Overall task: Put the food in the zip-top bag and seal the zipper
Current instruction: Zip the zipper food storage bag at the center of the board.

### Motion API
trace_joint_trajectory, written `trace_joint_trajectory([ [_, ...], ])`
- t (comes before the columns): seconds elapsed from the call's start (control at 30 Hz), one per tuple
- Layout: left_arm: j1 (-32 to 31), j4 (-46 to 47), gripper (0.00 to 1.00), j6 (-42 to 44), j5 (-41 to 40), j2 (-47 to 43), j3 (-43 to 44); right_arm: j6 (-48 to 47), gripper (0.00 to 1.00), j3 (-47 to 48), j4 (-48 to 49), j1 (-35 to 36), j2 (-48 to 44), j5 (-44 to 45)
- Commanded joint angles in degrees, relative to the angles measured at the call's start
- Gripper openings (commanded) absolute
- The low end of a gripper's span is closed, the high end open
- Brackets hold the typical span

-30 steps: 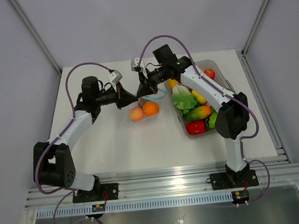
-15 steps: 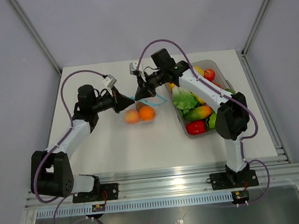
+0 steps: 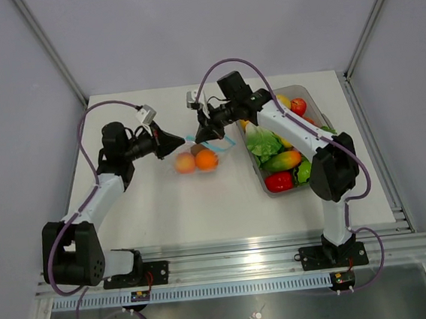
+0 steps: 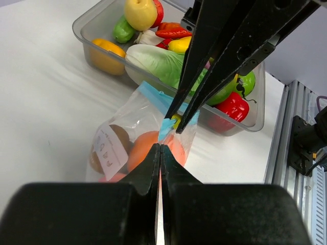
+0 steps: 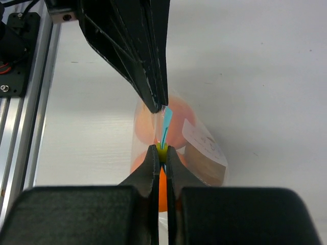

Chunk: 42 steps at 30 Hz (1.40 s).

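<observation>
Peach [image 3: 185,163] and orange [image 3: 206,158] lie inside the zip-top bag [image 4: 137,113], just below the right pincer [image 3: 203,136].
It clamps the zipper [image 4: 156,98]; the left pincer [image 4: 160,149], closed, pinches the bag's edge.

White label [image 4: 109,149] on the zip-top bag [image 4: 137,113] bears illegible handwriting.

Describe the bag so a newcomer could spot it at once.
On the white table, look left of the clear tray of produce, where both arms' fingers meet. The bag is pinched there: thin, floppy, clear, holding an orange and a peach, with a light blue strip along its mouth, unlike the rigid tray.
</observation>
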Motion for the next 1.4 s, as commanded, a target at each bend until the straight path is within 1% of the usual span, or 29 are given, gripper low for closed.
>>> trace_joint_trajectory([
  [0.0,2.6,6.5,0.00,-0.1,-1.2,-3.1,0.2,-0.6,0.00,-1.9,-3.9,-1.4,-3.2,5.4],
  [0.2,2.7,5.6,0.00,0.3,0.3,-2.6,1.1,-0.2,0.00,-2.3,-3.1,-1.4,-3.7,5.5],
  [0.27,2.6,3.8,0.00,1.0,0.9,-2.0,2.5,-0.1,0.00,-1.9,-3.0,-1.4,-3.6,4.8],
  [0.3,2.5,1.4,0.01,1.9,2.3,-1.5,3.3,0.0,0.00,-1.5,-3.0,-1.4,-3.4,4.5],
  [0.33,1.9,-0.4,0.27,2.7,3.2,-0.1,5.5,0.3,0.00,-1.1,-3.1,-1.4,-3.2,4.3],
  [0.37,1.3,-5.3,0.38,5.3,4.2,0.5,6.7,0.6,0.00,-0.2,-3.3,-1.4,-2.8,3.9],
  [0.4,0.6,-7.6,0.49,6.6,4.2,1.0,7.7,0.8,0.00,0.0,-3.4,-1.4,-2.5,3.8],
  [0.43,-1.0,-9.1,0.70,7.7,3.6,1.4,8.4,0.9,0.00,0.5,-3.5,-1.4,-2.1,3.6],
  [0.47,-2.0,-10.6,0.76,9.2,1.9,1.4,8.4,1.0,0.00,1.4,-3.8,-1.3,-1.9,3.5],
  [0.5,-2.7,-10.5,0.79,9.2,1.4,1.5,8.2,0.9,0.00,1.8,-4.3,-1.4,-1.7,3.4],
  [0.53,-3.2,-9.9,0.81,8.9,1.4,2.0,8.1,1.0,0.00,2.1,-4.4,-1.4,-1.5,3.1],
  [0.57,-3.4,-8.5,0.81,7.4,1.6,2.4,8.0,1.0,0.00,2.5,-4.5,-1.4,-1.5,3.0],
  [0.63,-3.4,-8.5,0.81,7.1,1.9,3.4,8.4,0.9,0.00,2.6,-4.5,-1.4,-1.5,2.8],
  [0.73,-3.9,-8.5,0.78,6.4,2.0,5.5,10.2,0.9,0.00,2.6,-4.5,-1.4,-1.7,2.5],
  [0.93,-3.9,-3.2,0.69,2.3,3.0,8.2,11.3,0.9,0.00,2.7,-4.5,-1.4,-1.6,1.9],
  [1.07,-3.9,-2.2,0.67,0.9,4.7,10.4,12.9,0.9,0.00,2.9,-4.6,-1.4,-1.5,1.5],
  [1.17,-3.9,1.1,0.64,-1.6,5.9,11.3,12.7,0.9,0.00,3.0,-4.6,-1.4,-1.4,1.4],
  [1.2,-3.9,1.6,0.61,-1.9,6.2,11.4,12.5,0.9,0.00,3.0,-4.5,-1.3,-1.4,1.4],
  [1.3,-4.0,1.2,0.57,-1.7,7.3,11.9,12.8,0.9,0.00,3.2,-4.7,-1.3,-1.1,1.4],
  [1.37,-4.0,0.7,0.57,-1.3,7.5,11.9,12.7,0.9,0.00,3.3,-4.6,-1.4,-1.1,1.4],
])
